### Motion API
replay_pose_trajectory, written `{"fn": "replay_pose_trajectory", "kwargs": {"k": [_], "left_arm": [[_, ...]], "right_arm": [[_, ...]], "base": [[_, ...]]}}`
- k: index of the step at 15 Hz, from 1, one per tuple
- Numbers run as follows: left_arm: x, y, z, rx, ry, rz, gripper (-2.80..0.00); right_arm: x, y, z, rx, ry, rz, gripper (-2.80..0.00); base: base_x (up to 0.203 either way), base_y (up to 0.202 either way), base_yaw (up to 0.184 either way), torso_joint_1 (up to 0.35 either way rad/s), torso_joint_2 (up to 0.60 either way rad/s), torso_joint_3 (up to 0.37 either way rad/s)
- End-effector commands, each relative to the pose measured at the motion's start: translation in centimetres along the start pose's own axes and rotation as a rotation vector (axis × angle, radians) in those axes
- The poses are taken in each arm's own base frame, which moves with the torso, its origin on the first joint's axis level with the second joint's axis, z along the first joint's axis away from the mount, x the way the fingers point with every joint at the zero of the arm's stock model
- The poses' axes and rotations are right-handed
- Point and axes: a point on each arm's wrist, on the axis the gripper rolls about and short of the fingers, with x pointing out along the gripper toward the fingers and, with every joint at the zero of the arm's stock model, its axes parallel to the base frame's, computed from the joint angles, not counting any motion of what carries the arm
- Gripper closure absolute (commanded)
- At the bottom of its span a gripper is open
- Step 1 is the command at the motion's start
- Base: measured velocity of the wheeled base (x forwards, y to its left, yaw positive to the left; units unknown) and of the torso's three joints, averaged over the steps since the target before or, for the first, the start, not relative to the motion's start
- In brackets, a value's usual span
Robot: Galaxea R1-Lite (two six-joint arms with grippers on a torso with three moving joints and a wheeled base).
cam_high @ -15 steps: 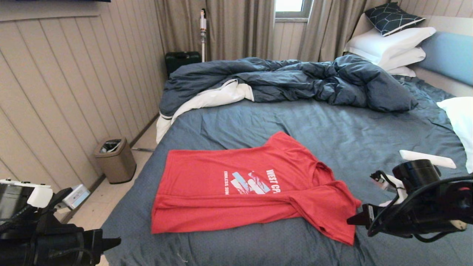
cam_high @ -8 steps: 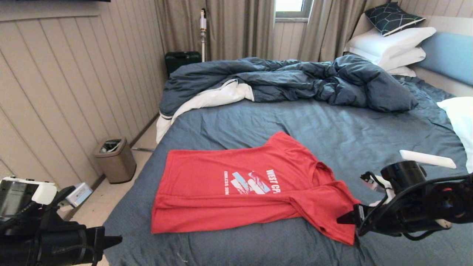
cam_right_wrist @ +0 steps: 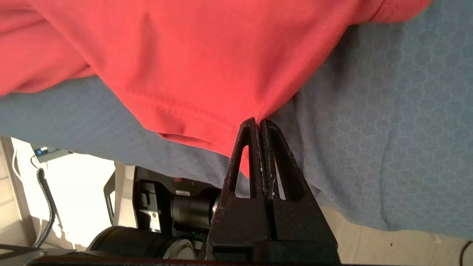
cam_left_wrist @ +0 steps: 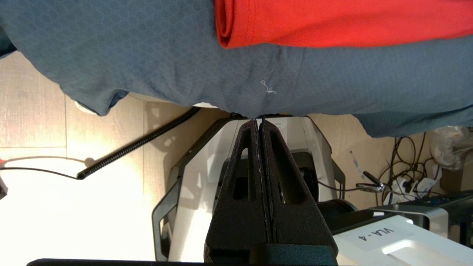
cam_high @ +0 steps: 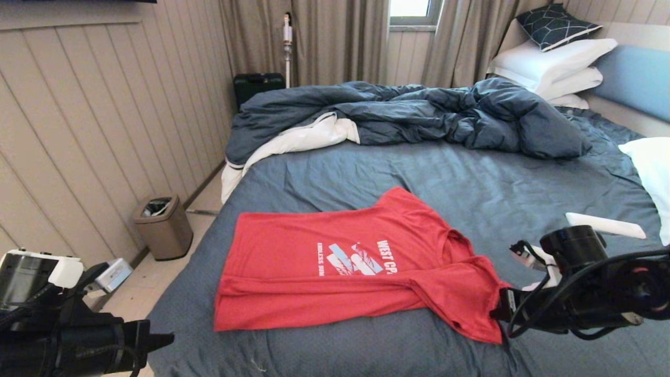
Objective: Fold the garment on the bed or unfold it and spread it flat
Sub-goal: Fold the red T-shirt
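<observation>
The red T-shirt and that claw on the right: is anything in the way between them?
Nothing visible. The right claw has its fingers pressed together right at the sleeve edge of the red T-shirt, with only bare blue-grey sheet around. The left claw, also shut, hangs off the bed's near edge, away from the shirt.

The red T-shirt [cam_high: 345, 272] is showing white letters on its chest: "WEST C" and, beside it, "ENDLESS SUM". A white label [cam_left_wrist: 377, 235] is showing "VLA-4".
</observation>
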Motion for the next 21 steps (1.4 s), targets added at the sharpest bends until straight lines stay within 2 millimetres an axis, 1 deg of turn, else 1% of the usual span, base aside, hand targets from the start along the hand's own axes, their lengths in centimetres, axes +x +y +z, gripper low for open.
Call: {"fn": "replay_pose_trajectory", "kwargs": {"k": [1,2,4,7,9,11,15,17,21], "left_arm": [[0.1,0.0,0.0,-0.003,0.004,0.000,0.00],[0.1,0.0,0.0,-0.003,0.005,0.000,0.00],[0.0,0.0,0.0,-0.001,0.000,-0.003,0.00],[-0.1,-0.2,0.4,0.001,-0.014,-0.006,0.00],[-0.3,-0.3,0.7,0.005,-0.031,-0.011,0.00],[-0.5,-0.4,0.9,0.006,-0.044,-0.013,0.00],[-0.5,-0.4,1.1,0.004,-0.048,-0.012,0.00],[-0.4,-0.5,1.2,0.004,-0.052,-0.013,0.00],[-0.3,-0.5,1.7,0.012,-0.104,-0.024,0.00]], "right_arm": [[-0.5,0.2,0.4,-0.003,-0.028,0.007,0.00],[-0.7,0.4,0.9,-0.006,-0.049,0.011,0.00],[-1.1,0.8,2.8,-0.001,-0.108,0.023,0.00],[-1.0,1.5,6.2,0.001,-0.193,0.042,0.00],[0.2,1.8,8.5,0.009,-0.215,0.050,0.00],[1.8,2.2,10.2,0.030,-0.212,0.058,0.00],[5.0,2.7,12.2,0.061,-0.218,0.033,0.00],[5.7,3.1,13.3,0.073,-0.248,0.016,0.00],[6.5,3.5,15.4,0.104,-0.315,-0.002,0.00]], "base": [[0.000,0.000,0.000,0.000,0.00,0.000],[0.000,0.000,0.000,0.000,0.00,0.000],[0.000,0.000,0.000,0.000,0.00,0.000],[0.000,0.000,0.000,0.000,0.00,0.000],[0.000,0.000,0.000,0.000,0.00,0.000],[0.000,0.000,0.000,0.000,0.00,0.000],[0.000,0.000,0.000,0.000,0.00,0.000],[0.000,0.000,0.000,0.000,0.00,0.000],[0.000,0.000,0.000,0.000,0.00,0.000]]}}
